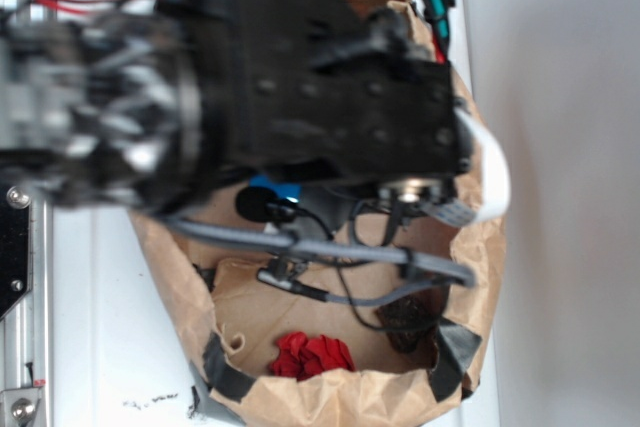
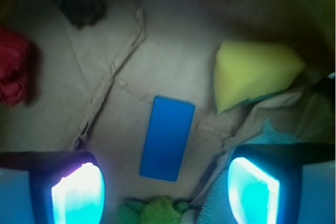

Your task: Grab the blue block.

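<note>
The gripper (image 2: 165,192) is hanging with its jaws spread wide, one glowing pad (image 2: 79,195) at each lower corner. The blue block (image 2: 167,137) is lying flat on the brown paper floor (image 2: 173,61), just ahead of the gap between the fingers and untouched. A yellow sponge (image 2: 252,72) is sitting ahead to the right, a red cloth (image 2: 13,74) far left, a green thing (image 2: 155,211) between the fingers, and pale teal cloth (image 2: 218,203) beside the right finger
</note>
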### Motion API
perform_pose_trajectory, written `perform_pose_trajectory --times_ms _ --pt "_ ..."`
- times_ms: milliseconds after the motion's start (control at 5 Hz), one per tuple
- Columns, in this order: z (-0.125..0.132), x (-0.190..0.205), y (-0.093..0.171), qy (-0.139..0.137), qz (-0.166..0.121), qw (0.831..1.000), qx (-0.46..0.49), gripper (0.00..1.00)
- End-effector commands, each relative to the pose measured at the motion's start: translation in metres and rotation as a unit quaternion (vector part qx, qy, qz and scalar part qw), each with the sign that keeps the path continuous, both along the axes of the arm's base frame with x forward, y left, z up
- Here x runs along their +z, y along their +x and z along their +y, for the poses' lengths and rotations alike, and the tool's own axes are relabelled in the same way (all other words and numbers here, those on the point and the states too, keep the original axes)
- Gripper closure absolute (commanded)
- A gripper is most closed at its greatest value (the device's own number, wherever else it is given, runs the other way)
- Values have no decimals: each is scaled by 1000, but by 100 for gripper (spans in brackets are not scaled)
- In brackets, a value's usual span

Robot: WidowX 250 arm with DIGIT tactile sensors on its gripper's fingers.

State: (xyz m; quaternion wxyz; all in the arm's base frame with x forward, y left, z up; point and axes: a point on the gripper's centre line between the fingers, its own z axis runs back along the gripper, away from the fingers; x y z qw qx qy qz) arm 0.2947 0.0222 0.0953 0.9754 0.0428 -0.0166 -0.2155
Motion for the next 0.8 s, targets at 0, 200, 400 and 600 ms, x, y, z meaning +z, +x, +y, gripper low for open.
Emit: perform_pose_trajectory --times_ms 0,200,400,600 --pt "-16 7 19 -3 59 998 24 0" --pt "-19 4 17 0 52 998 24 0" --pt "-19 2 18 -9 32 999 27 0" --pt "-15 -3 21 -70 -21 996 43 0"
